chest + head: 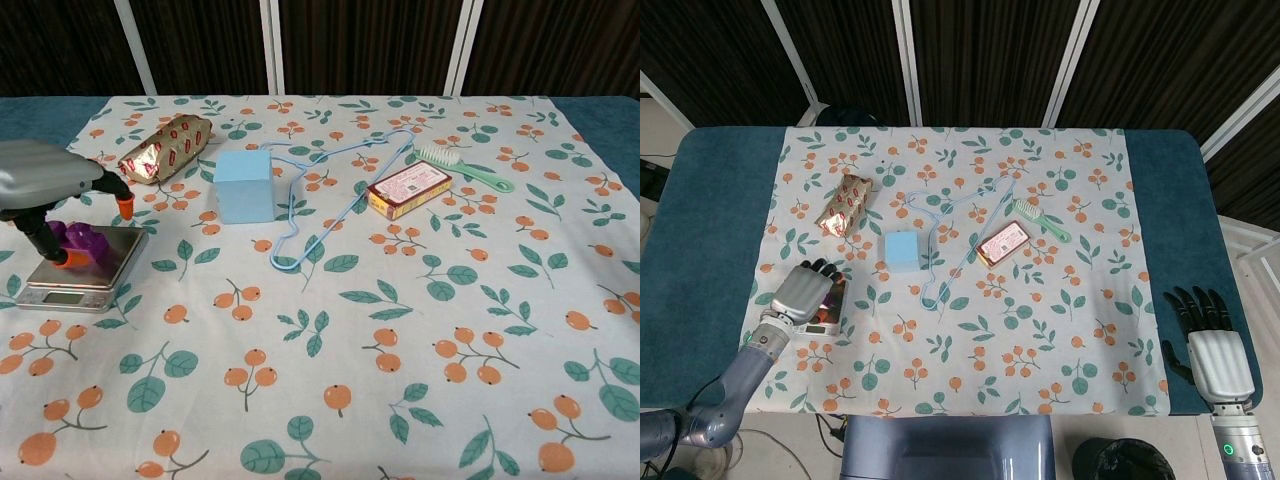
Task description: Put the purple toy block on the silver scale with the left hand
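The purple toy block [82, 240] lies on the platform of the silver scale [108, 264] at the table's left. My left hand [45, 175] hovers right over it with its fingers spread; one orange-tipped finger [124, 208] is lifted clear of the block and the thumb sits low beside it. In the head view the left hand [803, 292] covers most of the scale [821, 327], and the block is hidden there. My right hand [1210, 345] rests at the table's right edge, its fingers apart and holding nothing.
Behind the scale lies a gold wrapped packet [165, 147]. A light blue box [245, 186], a blue wire hanger [330, 190], a red-labelled box [408, 188] and a green brush [465, 168] occupy the middle and back of the flowered cloth.
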Tool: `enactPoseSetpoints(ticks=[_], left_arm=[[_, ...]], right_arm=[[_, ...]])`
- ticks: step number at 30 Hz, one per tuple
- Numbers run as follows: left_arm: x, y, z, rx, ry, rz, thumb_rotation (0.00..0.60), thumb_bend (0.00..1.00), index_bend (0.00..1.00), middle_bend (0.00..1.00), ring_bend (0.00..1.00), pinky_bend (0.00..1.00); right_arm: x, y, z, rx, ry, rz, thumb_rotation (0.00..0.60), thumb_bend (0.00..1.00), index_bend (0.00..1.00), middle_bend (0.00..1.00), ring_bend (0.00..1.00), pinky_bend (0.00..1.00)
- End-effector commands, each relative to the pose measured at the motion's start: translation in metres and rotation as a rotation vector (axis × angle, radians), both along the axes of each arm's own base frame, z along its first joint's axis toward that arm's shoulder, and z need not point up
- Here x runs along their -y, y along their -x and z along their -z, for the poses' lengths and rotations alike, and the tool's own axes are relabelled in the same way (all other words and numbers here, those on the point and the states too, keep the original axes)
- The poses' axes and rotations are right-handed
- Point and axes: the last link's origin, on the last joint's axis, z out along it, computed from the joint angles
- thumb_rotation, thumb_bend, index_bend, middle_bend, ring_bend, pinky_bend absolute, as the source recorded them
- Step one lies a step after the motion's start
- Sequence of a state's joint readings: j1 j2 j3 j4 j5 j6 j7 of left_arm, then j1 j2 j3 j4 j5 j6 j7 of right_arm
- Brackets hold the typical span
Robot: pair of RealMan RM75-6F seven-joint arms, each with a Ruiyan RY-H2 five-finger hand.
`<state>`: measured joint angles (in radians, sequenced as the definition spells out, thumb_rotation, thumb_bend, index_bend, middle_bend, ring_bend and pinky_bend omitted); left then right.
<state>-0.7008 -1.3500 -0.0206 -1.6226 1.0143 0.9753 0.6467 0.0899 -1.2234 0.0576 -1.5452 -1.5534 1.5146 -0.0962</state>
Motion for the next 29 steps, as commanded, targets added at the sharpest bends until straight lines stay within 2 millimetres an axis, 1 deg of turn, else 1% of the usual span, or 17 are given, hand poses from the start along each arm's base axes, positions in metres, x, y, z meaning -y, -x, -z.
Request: enactPoseSetpoints(ticks=[1,2,5,9,10,13,15,16,19,23,26,29], left_arm=[[0.001,-0.019,-0.022,0.078,-0.065,0.044,0.6,0.2,0.31,0.21,0.14,0.26],[0.005,-0.022,-0.03,0.093,-0.085,0.057,0.6,0.2,0.3,0.2,0.14,0.26],[0.011,-0.023,-0.045,0.125,-0.129,0.062,0.6,0.2,0.26,0.18,0.13,0.26],[0.022,-0.018,-0.067,0.159,-0.171,0.051,0.6,0.19,0.18,0.11,0.06,0.21],[0.026,-0.015,-0.078,0.18,-0.186,0.044,0.6,0.19,0.17,0.1,0.05,0.2],[0.037,-0.006,-0.098,0.213,-0.204,0.04,0.6,0.14,0.14,0.07,0.01,0.18],[0.043,0.001,-0.107,0.22,-0.212,0.039,0.6,0.08,0.13,0.06,0.0,0.17],[0.047,0.006,-0.112,0.218,-0.216,0.038,0.6,0.07,0.13,0.05,0.0,0.16],[0.054,0.019,-0.121,0.203,-0.22,0.026,0.6,0.07,0.13,0.04,0.0,0.15],[0.06,0.032,-0.126,0.188,-0.219,0.006,0.6,0.06,0.12,0.04,0.0,0.14],[0.061,0.036,-0.127,0.173,-0.219,0.01,0.6,0.06,0.12,0.04,0.0,0.14],[0.062,0.036,-0.129,0.167,-0.228,0.024,0.6,0.07,0.12,0.04,0.0,0.11]], right_arm=[[0.0,0.0,0.0,0.0,-0.001,0.001,0.6,0.48,0.13,0.13,0.04,0.0],[0.0,0.0,0.0,0.001,-0.001,0.001,0.6,0.48,0.13,0.13,0.04,0.0],[0.0,0.0,0.0,0.0,-0.001,0.003,0.6,0.48,0.13,0.13,0.04,0.0],[0.0,0.001,0.0,-0.001,-0.002,0.01,0.6,0.48,0.13,0.13,0.04,0.0],[0.0,0.0,0.001,0.004,-0.003,0.01,0.6,0.48,0.13,0.13,0.04,0.0],[0.0,0.0,0.001,0.008,-0.004,0.006,0.6,0.48,0.13,0.13,0.04,0.0],[0.0,-0.001,0.0,0.011,-0.002,0.002,0.6,0.48,0.13,0.13,0.04,0.0],[0.0,-0.002,0.0,0.012,0.0,0.0,0.6,0.48,0.13,0.13,0.04,0.0],[-0.001,-0.002,-0.002,0.019,0.005,-0.003,0.6,0.48,0.13,0.13,0.04,0.0],[0.0,-0.001,-0.004,0.023,0.009,-0.015,0.6,0.48,0.13,0.13,0.04,0.0],[0.002,0.0,-0.006,0.011,0.014,-0.035,0.6,0.48,0.13,0.13,0.04,0.0],[0.004,0.002,-0.007,0.017,0.018,-0.054,0.6,0.48,0.13,0.13,0.04,0.0]])
